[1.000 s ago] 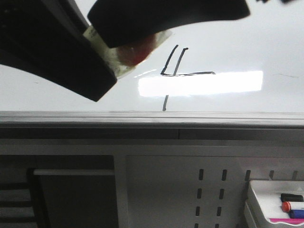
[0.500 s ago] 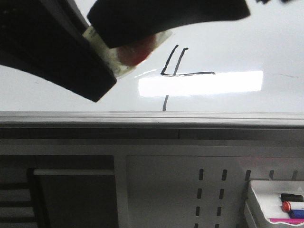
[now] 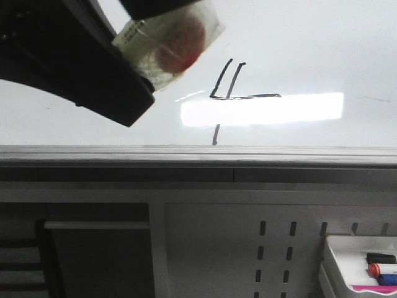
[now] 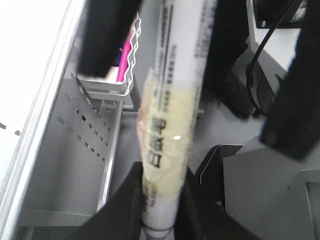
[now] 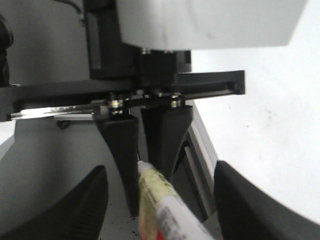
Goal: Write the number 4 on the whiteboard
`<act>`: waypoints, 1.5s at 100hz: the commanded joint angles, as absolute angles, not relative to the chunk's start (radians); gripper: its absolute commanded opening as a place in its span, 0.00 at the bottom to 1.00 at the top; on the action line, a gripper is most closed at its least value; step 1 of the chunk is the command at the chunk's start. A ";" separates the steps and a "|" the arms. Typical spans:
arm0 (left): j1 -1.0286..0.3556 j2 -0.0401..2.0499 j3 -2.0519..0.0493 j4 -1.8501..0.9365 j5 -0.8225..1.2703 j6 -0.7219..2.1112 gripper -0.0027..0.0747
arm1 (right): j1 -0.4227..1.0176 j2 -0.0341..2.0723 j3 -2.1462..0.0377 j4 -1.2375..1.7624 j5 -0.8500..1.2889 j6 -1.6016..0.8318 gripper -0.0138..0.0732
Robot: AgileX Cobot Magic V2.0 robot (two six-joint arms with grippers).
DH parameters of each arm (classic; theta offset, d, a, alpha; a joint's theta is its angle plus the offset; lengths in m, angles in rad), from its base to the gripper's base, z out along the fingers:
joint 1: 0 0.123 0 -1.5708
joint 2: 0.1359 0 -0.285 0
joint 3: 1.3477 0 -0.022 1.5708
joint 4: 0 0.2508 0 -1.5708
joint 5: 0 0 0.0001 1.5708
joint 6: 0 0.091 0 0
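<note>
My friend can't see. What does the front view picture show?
A black number 4 is drawn on a shiny whiteboard. At upper left, the left hand holds a tape-wrapped marker. A tray of markers sits at lower right.

A hand-drawn number 4 (image 3: 232, 93) in thin black marker sits near the middle of the whiteboard (image 3: 310, 56), its slanted stroke meeting a horizontal bar and its long vertical line running down through a bright rectangular reflection toward the board's grey metal lower edge; the glossy white surface shows faint smudges
</note>
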State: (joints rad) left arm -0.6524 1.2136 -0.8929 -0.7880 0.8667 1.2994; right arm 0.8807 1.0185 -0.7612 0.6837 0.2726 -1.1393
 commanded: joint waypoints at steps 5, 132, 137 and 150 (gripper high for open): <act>-0.654 1.199 -0.928 -0.814 0.848 1.287 0.01 | 0.821 0.971 -0.794 0.708 0.215 -1.145 0.63; -0.654 1.202 -0.706 -1.464 0.048 1.259 0.01 | 0.668 0.703 -0.665 0.921 -0.015 -1.145 0.08; -0.654 1.207 -0.706 -1.487 0.012 1.259 0.01 | 0.668 0.703 -0.665 0.923 -0.035 -1.145 0.08; -0.654 1.245 -0.708 -1.511 0.000 1.259 0.01 | 0.668 0.705 -0.665 0.926 -0.057 -1.145 0.08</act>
State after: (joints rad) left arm -0.6478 1.2405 -0.6815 -1.4777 0.0201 1.2675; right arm 0.6756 0.7097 -0.6397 0.9156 0.0128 -1.1393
